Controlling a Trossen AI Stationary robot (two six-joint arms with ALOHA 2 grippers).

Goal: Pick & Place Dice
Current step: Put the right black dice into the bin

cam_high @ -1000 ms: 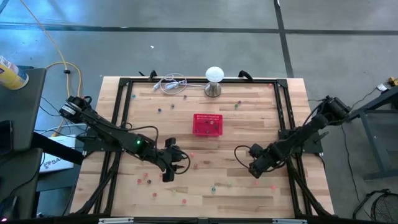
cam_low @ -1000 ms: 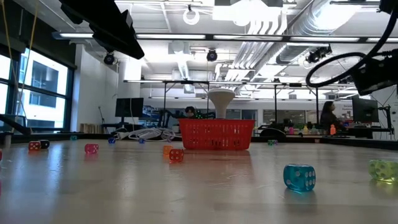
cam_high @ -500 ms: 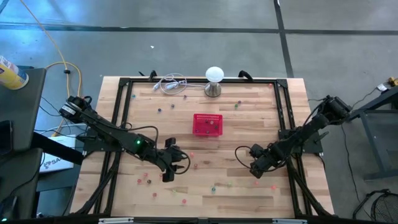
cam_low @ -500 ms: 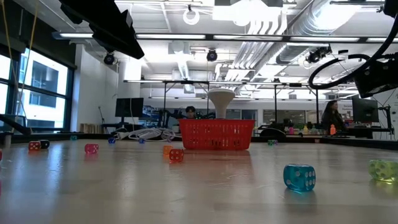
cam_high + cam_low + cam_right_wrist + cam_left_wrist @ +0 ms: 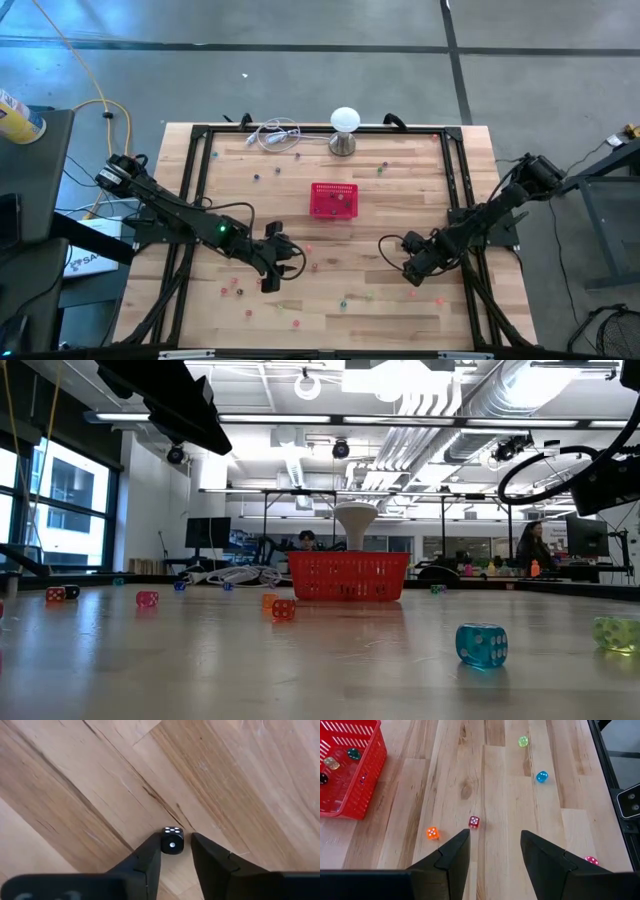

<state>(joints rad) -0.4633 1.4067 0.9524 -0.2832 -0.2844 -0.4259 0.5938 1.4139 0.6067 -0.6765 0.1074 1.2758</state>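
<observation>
Left gripper (image 5: 491,851) hangs spread and empty over the near-left table (image 5: 350,225), red die (image 5: 474,822) and orange die (image 5: 432,833) just ahead, basket (image 5: 333,200) mid-table with a few dice in it. Right gripper (image 5: 173,854) low at near-right, fingers either side of a black die (image 5: 171,841), one touching, a thin gap at the other, not yet pinched. Risk: the off-centre squeeze could twist or pop the small die out sideways.

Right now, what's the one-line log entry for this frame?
right gripper: closing around black die on table | left gripper: open, empty, hovering | red basket: holds a few dice
</observation>
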